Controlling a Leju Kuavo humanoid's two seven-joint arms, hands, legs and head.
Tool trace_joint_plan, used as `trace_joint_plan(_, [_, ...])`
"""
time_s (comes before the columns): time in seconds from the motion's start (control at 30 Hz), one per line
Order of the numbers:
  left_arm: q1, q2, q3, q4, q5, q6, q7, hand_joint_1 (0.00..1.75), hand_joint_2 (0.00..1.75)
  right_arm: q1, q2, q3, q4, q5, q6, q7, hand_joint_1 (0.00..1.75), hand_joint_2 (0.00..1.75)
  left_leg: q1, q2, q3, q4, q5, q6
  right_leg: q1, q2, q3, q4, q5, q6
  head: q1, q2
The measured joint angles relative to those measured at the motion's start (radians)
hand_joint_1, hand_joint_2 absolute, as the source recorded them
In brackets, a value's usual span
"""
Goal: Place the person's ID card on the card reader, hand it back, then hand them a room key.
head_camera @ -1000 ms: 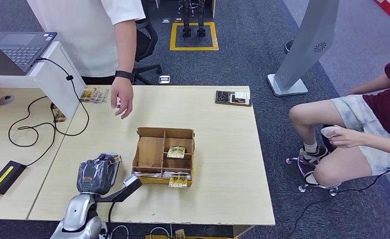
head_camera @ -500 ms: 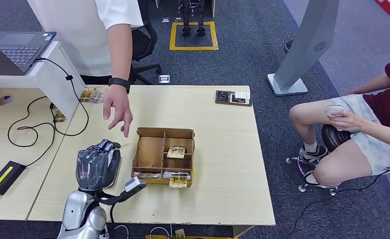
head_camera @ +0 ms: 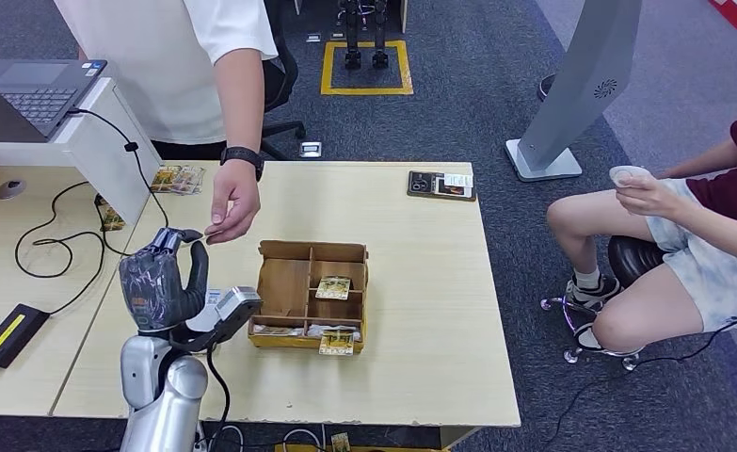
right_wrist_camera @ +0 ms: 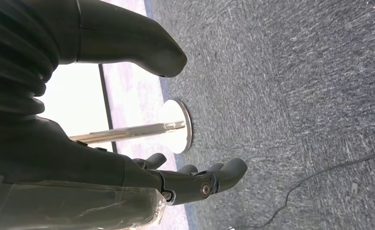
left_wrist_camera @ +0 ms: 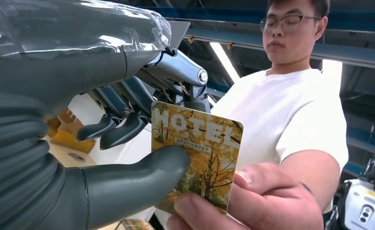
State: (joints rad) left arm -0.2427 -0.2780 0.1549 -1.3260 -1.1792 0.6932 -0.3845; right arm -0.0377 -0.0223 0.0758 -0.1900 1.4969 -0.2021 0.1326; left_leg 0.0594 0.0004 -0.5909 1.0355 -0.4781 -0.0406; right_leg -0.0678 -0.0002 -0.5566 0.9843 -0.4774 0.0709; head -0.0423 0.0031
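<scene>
Left wrist view: left hand (left_wrist_camera: pixel 80 158) pinches the room key (left_wrist_camera: pixel 195 160), thumb against fingers, "HOTEL" face showing.
Person's hand (left_wrist_camera: pixel 247 201): grips the key's lower edge.
Head view: left hand (head_camera: pixel 162 278) raised over near-left table (head_camera: pixel 421 311), meeting person's hand (head_camera: pixel 232 202).
Wooden tray (head_camera: pixel 310 294): right of the hand, cards in compartments.
Right hand (right_wrist_camera: pixel 176 179): hangs over carpet, fingers apart, holding nothing.

An office-like robotics test space: grey carpet (head_camera: pixel 496 85) with a yellow-taped floor square (head_camera: pixel 365 68); a pale wooden worktop (head_camera: pixel 421 282), an open laptop (head_camera: pixel 25 94), trailing cables (head_camera: pixel 58 240) and a swivel chair (head_camera: pixel 275 85).
</scene>
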Motion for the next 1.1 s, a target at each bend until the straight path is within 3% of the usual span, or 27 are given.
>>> trace_joint_plan(0.07, [-0.011, -0.005, 0.000, 0.002, 0.002, 0.000, 0.000, 1.75, 1.75, -0.001, 0.000, 0.002, -0.001, 0.002, 0.001, 0.001, 0.00, 1.75, 0.000, 0.000, 0.000, 0.000, 0.000, 0.000, 0.000, 0.000, 0.000, 0.000, 0.000, 0.000, 0.000, 0.000])
trace_joint_plan(0.1, [-0.016, -0.006, 0.000, 0.004, 0.003, 0.000, 0.000, 1.63, 1.75, -0.002, 0.000, 0.003, -0.001, 0.003, 0.002, 0.001, 0.00, 1.75, 0.000, 0.000, 0.000, 0.000, 0.000, 0.000, 0.000, 0.000, 0.000, 0.000, 0.000, 0.000, 0.000, 0.000])
trace_joint_plan(0.2, [-0.034, -0.010, 0.000, 0.012, 0.030, 0.000, -0.004, 0.32, 1.75, -0.003, -0.001, 0.006, -0.001, 0.002, 0.004, 0.001, 0.00, 1.75, 0.000, 0.000, 0.000, 0.000, 0.000, 0.000, 0.000, 0.000, 0.000, 0.000, 0.000, 0.000, 0.000, 0.000])
trace_joint_plan(0.23, [-0.041, -0.013, 0.000, 0.016, 0.053, 0.000, -0.008, 0.00, 1.75, -0.003, -0.001, 0.007, -0.002, 0.001, 0.005, 0.001, 0.00, 1.75, 0.000, 0.000, 0.000, 0.000, 0.000, 0.000, 0.000, 0.000, 0.000, 0.000, 0.000, 0.000, 0.000, 0.000])
trace_joint_plan(0.43, [-0.068, -0.032, -0.007, 0.031, 0.194, 0.000, -0.017, 0.00, 1.75, -0.003, -0.001, 0.013, -0.003, -0.003, 0.003, 0.003, 0.00, 1.75, 0.000, 0.000, 0.000, 0.000, 0.000, 0.000, 0.000, 0.001, 0.000, 0.000, 0.000, 0.000, 0.000, 0.000])
trace_joint_plan(0.8, [-0.061, -0.022, -0.057, 0.030, 0.265, -0.001, 0.005, 0.00, 1.75, -0.003, -0.002, 0.021, -0.003, -0.012, -0.001, 0.003, 0.00, 1.75, 0.000, 0.000, 0.000, 0.000, 0.000, 0.000, 0.000, 0.001, 0.000, 0.000, 0.000, 0.000, 0.000, 0.000])
trace_joint_plan(0.97, [-0.022, 0.077, -0.203, 0.022, 0.366, -0.016, 0.141, 0.00, 1.75, -0.002, -0.004, 0.024, -0.003, -0.018, -0.003, 0.000, 0.00, 1.75, 0.000, 0.000, 0.000, 0.000, 0.000, 0.000, 0.000, 0.000, 0.000, 0.000, 0.000, 0.000, 0.000, 0.000])
trace_joint_plan(1.1, [0.035, 0.168, -0.317, -0.010, 0.419, -0.014, 0.134, 0.00, 1.75, 0.001, -0.006, 0.024, -0.003, -0.030, -0.009, -0.008, 0.00, 1.75, 0.000, 0.001, 0.000, 0.000, -0.001, 0.000, 0.000, 0.001, 0.000, 0.000, 0.000, 0.000, 0.000, 0.000])
